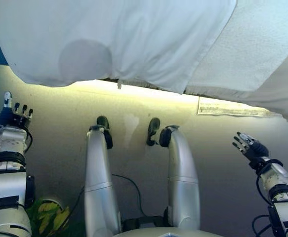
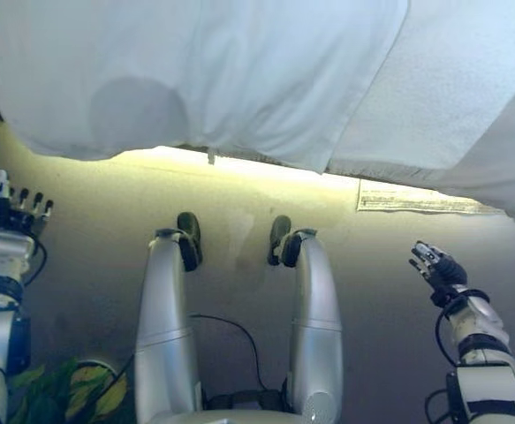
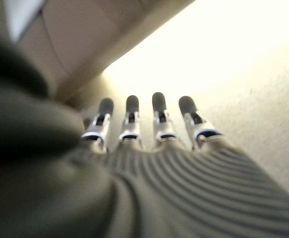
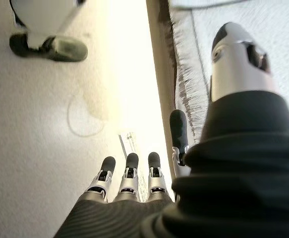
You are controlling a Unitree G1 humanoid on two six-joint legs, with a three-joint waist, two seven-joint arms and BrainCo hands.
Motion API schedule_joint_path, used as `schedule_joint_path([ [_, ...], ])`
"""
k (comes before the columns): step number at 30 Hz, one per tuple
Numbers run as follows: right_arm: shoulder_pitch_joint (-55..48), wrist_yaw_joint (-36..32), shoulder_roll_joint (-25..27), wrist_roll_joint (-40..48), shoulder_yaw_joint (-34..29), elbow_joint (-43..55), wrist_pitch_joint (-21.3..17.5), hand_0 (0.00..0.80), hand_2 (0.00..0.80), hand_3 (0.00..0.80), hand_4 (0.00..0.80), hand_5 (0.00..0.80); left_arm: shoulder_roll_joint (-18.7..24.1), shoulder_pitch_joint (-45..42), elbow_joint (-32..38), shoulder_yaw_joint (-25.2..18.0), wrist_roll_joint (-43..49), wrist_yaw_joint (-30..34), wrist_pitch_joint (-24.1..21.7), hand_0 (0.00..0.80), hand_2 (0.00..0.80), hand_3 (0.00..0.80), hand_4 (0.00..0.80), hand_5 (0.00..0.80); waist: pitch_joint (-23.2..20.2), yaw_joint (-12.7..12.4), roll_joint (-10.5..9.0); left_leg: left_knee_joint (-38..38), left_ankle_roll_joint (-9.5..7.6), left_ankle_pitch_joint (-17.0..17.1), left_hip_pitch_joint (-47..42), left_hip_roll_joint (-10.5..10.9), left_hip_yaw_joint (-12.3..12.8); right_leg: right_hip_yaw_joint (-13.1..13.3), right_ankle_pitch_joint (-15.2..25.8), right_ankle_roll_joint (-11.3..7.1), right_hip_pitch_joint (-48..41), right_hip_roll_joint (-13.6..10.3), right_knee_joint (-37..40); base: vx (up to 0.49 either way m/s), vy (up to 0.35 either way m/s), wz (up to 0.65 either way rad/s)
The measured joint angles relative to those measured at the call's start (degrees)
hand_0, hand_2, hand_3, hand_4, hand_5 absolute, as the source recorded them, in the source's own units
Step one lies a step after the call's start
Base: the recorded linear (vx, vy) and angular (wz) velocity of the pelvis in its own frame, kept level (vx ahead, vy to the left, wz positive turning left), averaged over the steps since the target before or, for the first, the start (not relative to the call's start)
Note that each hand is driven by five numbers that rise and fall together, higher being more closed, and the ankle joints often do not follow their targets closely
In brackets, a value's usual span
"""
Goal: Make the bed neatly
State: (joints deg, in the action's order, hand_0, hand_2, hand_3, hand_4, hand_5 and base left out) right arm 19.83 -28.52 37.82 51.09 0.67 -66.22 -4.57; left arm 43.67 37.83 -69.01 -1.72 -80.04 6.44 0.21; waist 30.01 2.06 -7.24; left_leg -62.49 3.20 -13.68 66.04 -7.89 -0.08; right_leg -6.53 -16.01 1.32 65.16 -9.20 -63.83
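Note:
The bed fills the top of the head views. A smooth white sheet (image 1: 134, 39) hangs over its near edge. A textured white blanket (image 1: 242, 44) lies beside it at the right and shows in the right wrist view (image 4: 263, 20). My left hand (image 1: 15, 117) is low at the left, apart from the bed, fingers straight and empty; its fingers (image 3: 154, 111) show in the left wrist view. My right hand (image 1: 250, 145) is low at the right, below the blanket's edge, fingers straight and empty; it also shows in the right wrist view (image 4: 129, 173).
Beige carpet (image 1: 60, 123) lies between me and the bed. A flat paper label (image 1: 232, 107) lies on the floor under the bed's right edge. A green and yellow thing (image 1: 50, 215) sits on the floor at the lower left.

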Motion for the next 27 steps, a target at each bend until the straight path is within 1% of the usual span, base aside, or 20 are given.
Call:
schedule_joint_path([
  [2, -1.6, 0.1, -1.4, 0.0, 0.0, 0.4, -0.2, 0.0, 0.0, 0.0, 0.0, 0.0, -2.3, -2.3, 0.6, 0.0, 1.9, 1.8, -0.6, 0.0, 0.0, 0.0, 0.0, 0.0, -0.1, 0.0, 0.34, 2.6, 0.04, 0.0, -3.9, -0.1, 0.4, -0.1, 0.3, -0.24, -3.7, 0.2, 2.7, 0.013, -0.085, -0.06],
  [4, -2.9, 0.2, -2.4, 0.0, 0.0, 0.8, -0.2, 0.0, 0.0, 0.0, 0.0, 0.0, -5.1, -3.8, 1.1, 0.0, 5.1, 3.2, -1.4, 0.0, 0.0, 0.0, 0.0, 0.0, -0.1, 0.0, 0.91, 7.0, 0.06, 0.2, -7.5, -0.1, 1.2, -0.2, 1.3, -0.66, -7.2, 0.7, 7.2, 0.015, -0.079, -0.05],
  [5, -3.3, 0.2, -3.0, -0.3, 0.0, 0.8, -0.3, 0.0, 0.0, 0.0, 0.0, 0.0, -6.6, -4.6, 1.1, 0.0, 6.4, 3.8, -1.7, 0.0, 0.0, 0.0, 0.0, 0.0, -0.1, 0.0, 1.29, 9.5, 0.03, 0.7, -9.5, -0.1, 1.6, -0.2, 2.4, -0.78, -9.1, 1.0, 9.8, 0.036, -0.083, -0.08],
  [6, -3.8, 0.2, -3.5, -0.4, 0.0, 0.8, -0.3, 0.0, 0.0, 0.0, 0.0, 0.0, -8.1, -5.6, 1.1, 0.0, 7.7, 4.4, -2.0, 0.0, 0.0, 0.0, 0.0, 0.0, -0.2, 0.1, 1.59, 12.0, 0.13, 2.1, -11.9, 0.0, 2.0, -0.4, 3.4, -0.7, -11.2, 1.0, 12.1, 0.071, -0.087, -0.08],
  [9, -4.5, 0.4, -4.6, -0.7, -0.1, 0.2, -0.3, 0.0, 0.0, 0.0, 0.0, 0.0, -11.7, -7.7, 1.0, 0.0, 10.6, 5.9, -2.2, 0.0, 0.0, 0.0, 0.0, 0.0, -0.4, 0.1, 2.39, 17.7, 0.36, 3.8, -17.7, 0.4, 2.9, -0.9, 4.0, -1.13, -16.5, 0.8, 16.8, 0.131, -0.094, 0.0],
  [11, -4.8, 0.5, -6.3, -1.4, -0.3, -0.6, -0.6, 0.0, 0.0, 0.0, 0.0, 0.0, -13.4, -9.1, 0.7, 0.1, 15.0, 7.0, -2.3, 0.0, 0.0, 0.0, 0.0, 0.0, -0.6, 0.0, 2.89, 21.1, 0.51, 4.1, -22.5, 1.0, 3.0, -1.7, 4.0, -1.48, -21.4, 0.6, 19.8, 0.099, -0.099, 0.12],
  [12, -5.3, 0.5, -7.4, -1.9, -0.4, -0.7, -0.8, 0.0, 0.0, 0.0, 0.0, 0.0, -14.5, -9.9, 0.4, 0.3, 17.0, 7.5, -2.4, 0.0, 0.0, 0.0, 0.0, 0.0, -1.0, -0.1, 3.34, 23.0, 0.94, 4.9, -25.2, 1.3, 3.1, -2.1, 4.4, -1.32, -24.2, 0.6, 21.4, 0.056, -0.106, 0.19],
  [15, -6.2, 0.5, -8.6, -3.2, -1.1, -1.7, -1.4, 0.0, 0.0, 0.0, 0.0, 0.0, -16.9, -13.0, -0.1, 0.5, 22.7, 8.3, -2.4, 0.0, 0.0, 0.0, 0.0, 0.0, -2.5, -0.3, 5.45, 27.0, 1.02, 5.1, -31.0, 1.7, 3.1, -3.4, 4.2, -1.64, -30.1, 0.0, 24.9, 0.104, -0.108, 0.15],
  [18, -6.7, 0.8, -9.6, -3.8, -2.0, -2.9, -2.4, 0.0, 0.0, 0.0, 0.0, 0.0, -18.7, -14.7, -2.8, 0.7, 30.4, 8.1, -3.0, 0.0, 0.0, 0.0, 0.0, 0.0, -4.1, -1.3, 7.31, 29.5, 1.0, 5.1, -35.2, 1.9, 3.4, -3.5, 4.2, -1.97, -34.0, -0.1, 27.2, 0.106, -0.107, 0.0],
  [20, -7.3, 1.6, -11.6, -5.3, -2.0, -3.6, -2.6, 0.0, 0.0, 0.0, 0.0, 0.0, -19.3, -17.3, -3.8, 3.3, 38.2, 7.1, -3.7, 0.0, 0.0, 0.0, 0.0, 0.0, -6.0, -1.4, 7.67, 31.7, 0.99, 5.2, -38.4, 1.9, 4.0, -3.5, 4.2, -2.21, -36.9, 0.0, 28.9, 0.175, -0.109, -0.08],
  [21, -8.0, 1.8, -12.7, -5.7, -2.0, -3.8, -2.6, 0.0, 0.0, 0.0, 0.0, 0.0, -19.9, -19.0, -3.9, 4.3, 40.7, 6.4, -3.8, 0.0, 0.0, 0.0, 0.0, 0.0, -7.1, -1.4, 7.66, 33.2, 0.98, 5.4, -40.5, 2.0, 4.3, -3.5, 4.4, -2.43, -38.7, 0.1, 30.1, 0.224, -0.127, -0.08],
  [23, -10.8, 2.7, -14.8, -8.0, -1.6, -3.9, -2.6, 0.0, 0.0, 0.0, 0.0, 0.0, -21.7, -23.6, -4.1, 5.5, 45.8, 4.2, -3.6, 0.0, 0.0, 0.0, 0.0, 0.0, -10.8, -1.5, 7.66, 37.4, 1.0, 6.0, -45.4, 2.2, 4.8, -3.7, 4.8, -2.9, -43.4, 0.4, 34.0, 0.228, -0.137, -0.04],
  [24, -12.7, 2.9, -15.8, -9.1, -0.7, -3.9, -2.6, 0.0, 0.0, 0.0, 0.0, 0.0, -22.5, -25.9, -4.4, 5.9, 48.5, 3.0, -3.4, 0.0, 0.0, 0.0, 0.0, 0.0, -13.3, -1.5, 7.55, 40.2, 1.1, 6.8, -47.7, 2.3, 5.0, -4.0, 5.2, -3.32, -45.6, 0.7, 36.6, 0.258, -0.14, -0.01],
  [25, -14.4, 3.2, -16.5, -10.4, 0.3, -4.0, -2.6, 0.0, 0.0, 0.0, 0.0, 0.0, -22.7, -28.0, -4.6, 6.7, 50.6, 1.9, -2.9, 0.0, 0.0, 0.0, 0.0, 0.0, -15.4, -1.5, 7.44, 42.9, 0.92, 7.6, -49.9, 2.4, 5.1, -4.4, 5.9, -3.23, -47.7, 0.9, 39.1, 0.29, -0.145, 0.04],
  [27, -16.6, 4.1, -17.6, -12.3, 0.9, -4.4, -2.6, 0.0, 0.0, 0.0, 0.0, 0.0, -22.9, -30.3, -5.5, 6.7, 52.7, 0.1, -1.6, 0.0, 0.0, 0.0, 0.0, 0.0, -17.8, -1.5, 7.19, 48.6, 1.26, 9.7, -54.7, 2.5, 5.2, -5.3, 7.5, -3.56, -52.4, 1.5, 44.2, 0.246, -0.125, 0.04],
])
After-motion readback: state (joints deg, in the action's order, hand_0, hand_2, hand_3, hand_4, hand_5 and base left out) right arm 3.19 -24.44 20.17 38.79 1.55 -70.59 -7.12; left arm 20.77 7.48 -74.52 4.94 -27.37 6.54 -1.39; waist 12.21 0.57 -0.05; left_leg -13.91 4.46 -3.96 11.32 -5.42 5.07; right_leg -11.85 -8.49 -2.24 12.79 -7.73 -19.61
